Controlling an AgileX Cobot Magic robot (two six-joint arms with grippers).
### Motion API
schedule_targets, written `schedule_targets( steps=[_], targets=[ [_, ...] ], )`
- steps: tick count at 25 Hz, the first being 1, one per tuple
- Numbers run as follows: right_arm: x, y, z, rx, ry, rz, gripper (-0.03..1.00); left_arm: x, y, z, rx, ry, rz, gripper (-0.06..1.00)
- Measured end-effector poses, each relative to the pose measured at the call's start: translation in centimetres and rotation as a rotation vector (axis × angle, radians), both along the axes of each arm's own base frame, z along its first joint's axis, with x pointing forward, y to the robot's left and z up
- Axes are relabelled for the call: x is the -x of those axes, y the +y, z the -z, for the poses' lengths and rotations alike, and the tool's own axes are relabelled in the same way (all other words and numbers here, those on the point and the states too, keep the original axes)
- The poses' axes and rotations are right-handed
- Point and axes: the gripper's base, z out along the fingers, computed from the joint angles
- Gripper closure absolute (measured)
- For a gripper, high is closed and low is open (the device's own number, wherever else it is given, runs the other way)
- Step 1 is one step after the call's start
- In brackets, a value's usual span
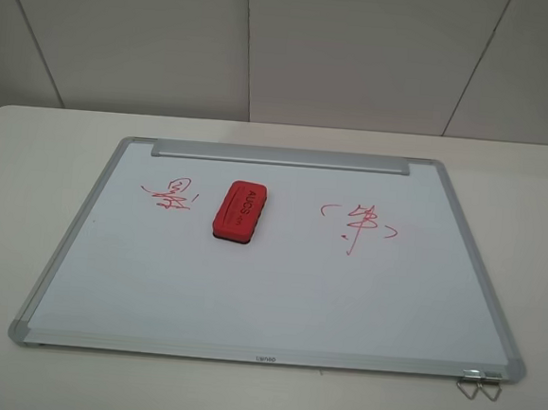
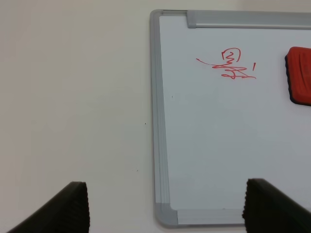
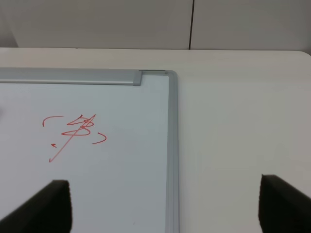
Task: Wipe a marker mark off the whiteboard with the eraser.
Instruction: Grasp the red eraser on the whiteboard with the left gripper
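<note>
The whiteboard lies flat on the table, its metal strip along the far edge. The red eraser rests on the board, left of centre, lettering up. Just left of it is the marker mark, a small red scribble with a short stroke at its side, also in the left wrist view as the marker mark with the eraser at the frame edge. My left gripper is open above the board's near left corner. My right gripper is open above the board's right edge. Neither arm shows in the exterior view.
A second red scribble between bracket-like curves with a long tail sits on the board's right half, also seen as the scribble. Metal clips stick out at the board's near right corner. White table surrounds the board; wall panels stand behind.
</note>
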Motion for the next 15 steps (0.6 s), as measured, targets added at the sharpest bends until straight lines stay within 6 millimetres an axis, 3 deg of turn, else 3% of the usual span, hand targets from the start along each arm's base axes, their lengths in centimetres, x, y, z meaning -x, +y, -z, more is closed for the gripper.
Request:
schedule_targets(
  steps=[15],
  targets=[
    [0.00,0.00,0.00,0.000,0.000,0.000,0.27,0.00,0.00,0.00,0.000,0.000,0.000,0.29]
  ],
)
